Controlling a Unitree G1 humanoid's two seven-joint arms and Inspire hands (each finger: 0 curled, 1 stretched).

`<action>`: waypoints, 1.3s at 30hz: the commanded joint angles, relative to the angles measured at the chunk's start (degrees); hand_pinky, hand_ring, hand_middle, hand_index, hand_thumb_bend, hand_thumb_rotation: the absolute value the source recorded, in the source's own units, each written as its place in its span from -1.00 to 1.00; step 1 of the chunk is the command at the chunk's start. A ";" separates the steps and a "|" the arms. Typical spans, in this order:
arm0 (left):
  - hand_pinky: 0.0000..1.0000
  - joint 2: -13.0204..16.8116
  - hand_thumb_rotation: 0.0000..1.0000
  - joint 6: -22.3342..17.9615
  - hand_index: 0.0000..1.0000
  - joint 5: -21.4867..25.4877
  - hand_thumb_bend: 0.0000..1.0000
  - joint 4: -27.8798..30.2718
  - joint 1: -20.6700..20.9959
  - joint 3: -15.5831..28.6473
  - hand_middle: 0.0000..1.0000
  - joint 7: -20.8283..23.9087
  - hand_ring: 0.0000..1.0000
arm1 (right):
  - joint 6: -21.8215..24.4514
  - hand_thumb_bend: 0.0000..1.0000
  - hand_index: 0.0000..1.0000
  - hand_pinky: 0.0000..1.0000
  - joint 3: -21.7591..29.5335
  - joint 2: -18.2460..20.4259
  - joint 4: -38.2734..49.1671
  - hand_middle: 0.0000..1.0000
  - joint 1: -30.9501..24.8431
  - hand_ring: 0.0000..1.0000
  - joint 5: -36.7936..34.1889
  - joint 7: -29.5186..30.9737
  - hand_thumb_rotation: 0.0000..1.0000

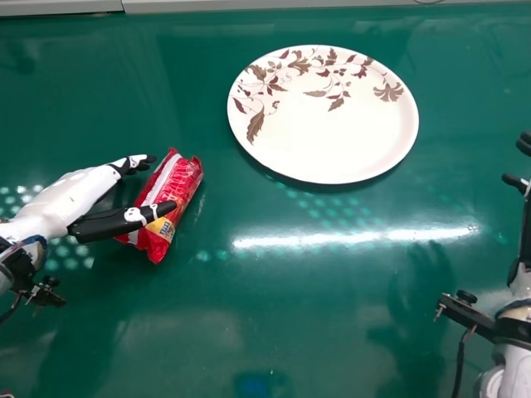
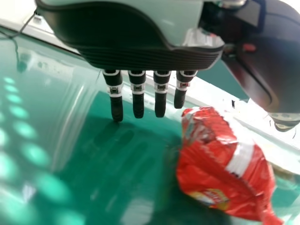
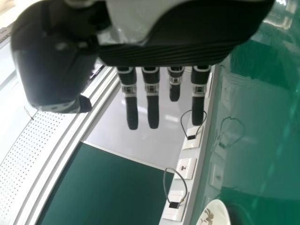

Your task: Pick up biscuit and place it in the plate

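Observation:
In the head view my left hand (image 1: 108, 222) is at the left, its fingers straight beyond the red biscuit packet (image 1: 172, 199) and its thumb reaching over the packet's near part. The left wrist view has the left hand (image 2: 137, 93) open, with the packet (image 2: 225, 164) between the fingers' side and the thumb's side, not gripped. A white plate (image 1: 332, 124) with brown leaf patterns lies to the packet's right and farther back. My right hand (image 1: 526, 199) is at the right edge, its fingers straight in the right wrist view (image 3: 152, 101).
Both things lie on a glossy green table (image 1: 307, 307) with a bright light reflection. Sockets (image 3: 185, 168) with cable loops line a pale strip along the table's edge in the right wrist view.

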State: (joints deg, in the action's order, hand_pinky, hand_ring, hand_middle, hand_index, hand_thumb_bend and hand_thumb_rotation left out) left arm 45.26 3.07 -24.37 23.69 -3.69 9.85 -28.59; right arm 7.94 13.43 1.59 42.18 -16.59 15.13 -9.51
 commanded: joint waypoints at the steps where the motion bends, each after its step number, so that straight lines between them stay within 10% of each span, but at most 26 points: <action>1: 0.66 1.38 0.45 1.58 1.00 -2.07 1.00 0.78 -1.03 -1.01 0.94 -1.87 0.87 | -1.12 0.07 0.58 0.43 0.49 -0.29 -0.06 0.62 -1.02 0.58 -0.57 0.30 -0.46; 17: 0.58 13.26 0.68 0.70 0.95 -7.59 1.00 -0.46 9.79 -5.41 0.87 -14.90 0.79 | -5.05 0.10 0.57 0.48 1.41 0.20 -1.15 0.63 -2.99 0.60 -0.34 -1.03 -0.40; 39: 0.51 16.79 0.72 -8.06 0.84 -9.28 1.00 -7.71 31.68 -18.15 0.78 -28.96 0.71 | -9.10 0.05 0.56 0.51 -0.57 3.54 -2.21 0.65 -6.69 0.61 -0.40 -2.84 -0.48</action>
State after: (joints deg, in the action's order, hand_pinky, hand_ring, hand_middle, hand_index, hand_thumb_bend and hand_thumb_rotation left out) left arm 61.63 -4.17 -33.09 16.61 26.85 -6.98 -56.59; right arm -0.38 13.06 4.20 39.83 -22.09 14.51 -11.84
